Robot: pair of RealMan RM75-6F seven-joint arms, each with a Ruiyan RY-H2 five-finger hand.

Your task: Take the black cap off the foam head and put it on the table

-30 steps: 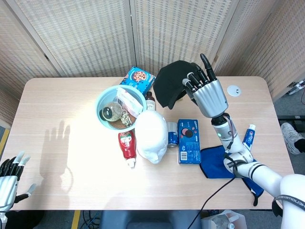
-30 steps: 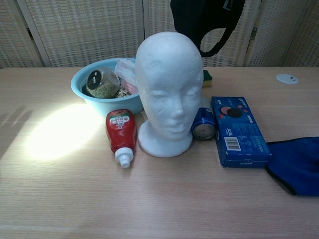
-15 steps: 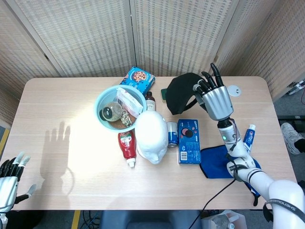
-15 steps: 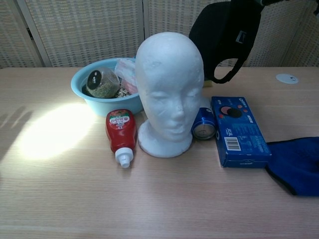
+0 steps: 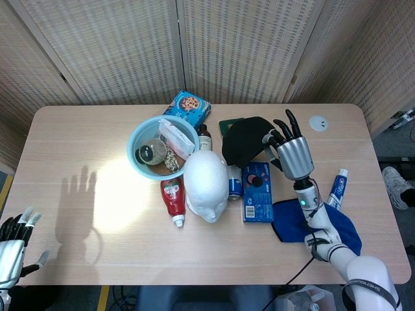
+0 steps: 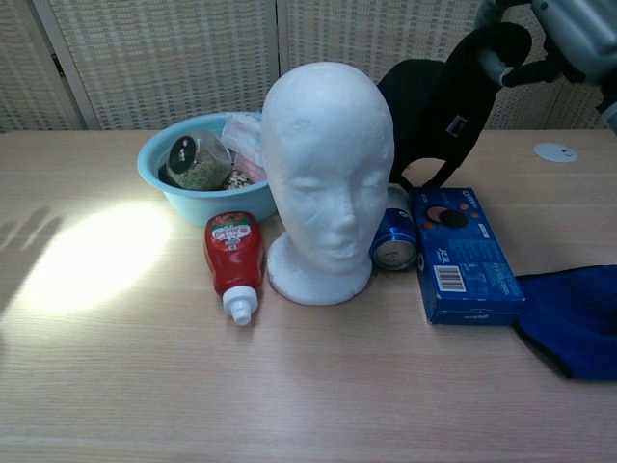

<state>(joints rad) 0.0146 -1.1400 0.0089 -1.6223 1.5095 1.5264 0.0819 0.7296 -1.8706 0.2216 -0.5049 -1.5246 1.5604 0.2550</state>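
Holding the black cap [image 5: 245,141] in my right hand [image 5: 290,150], fingers curled into its fabric, I have it behind the bare foam head [image 5: 206,184], its lower edge beside the blue box [image 5: 257,192]. My left hand [image 5: 13,243] hangs with fingers spread off the table's [image 5: 84,240] near corner.

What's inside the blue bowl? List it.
The blue bowl holds a round jar of greenish contents lying on its side and a clear plastic packet with pink in it. Something speckled black and white and something brown show beside them.

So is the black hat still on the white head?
Off. The foam head is bare on top, and the right hand holds the black cap behind it, above the table.
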